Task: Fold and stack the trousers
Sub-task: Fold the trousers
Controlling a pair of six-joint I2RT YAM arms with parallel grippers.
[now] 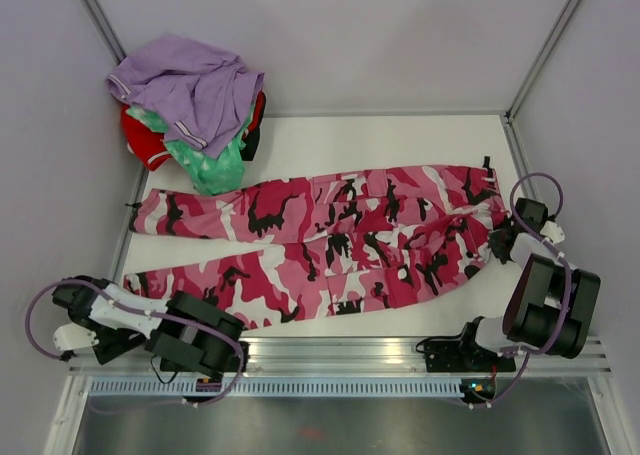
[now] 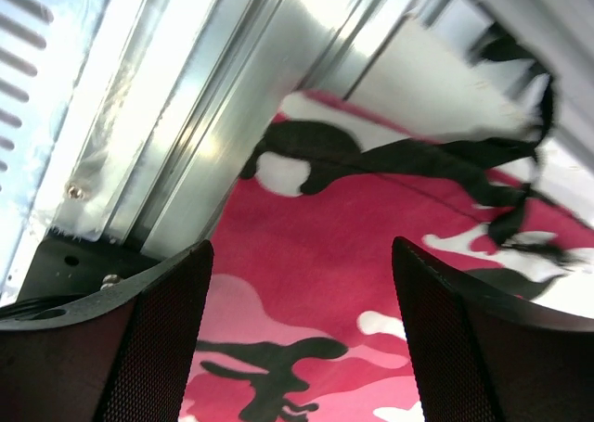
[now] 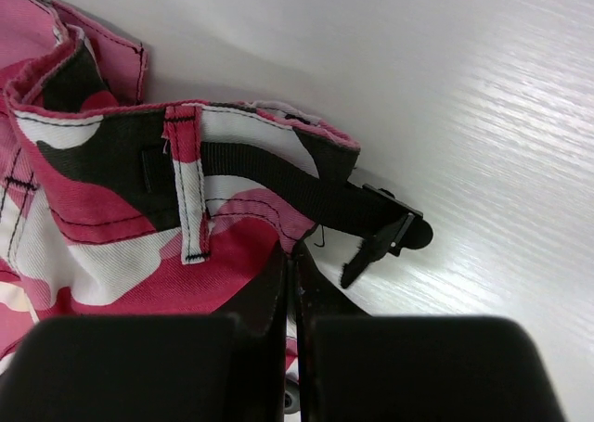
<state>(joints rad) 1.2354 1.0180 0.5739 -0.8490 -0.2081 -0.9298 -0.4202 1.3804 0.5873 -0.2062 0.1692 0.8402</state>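
Pink-camo cloth trousers (image 1: 320, 250) lie flat. Left claw (image 2: 299, 255) released, leg cuff directly under it, prob. for a pinch. Right claw (image 3: 292, 252) clenched at waistband edge just ahead; nipping cloth? can't tell.

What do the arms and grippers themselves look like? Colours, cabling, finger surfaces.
The left arm and right arm are alike: blocky black joint housings, white links, each with a looping lavender cable. The left gripper has broad black fingers with fine mesh texture; the right gripper has plain matte-black ones. No markings readable.
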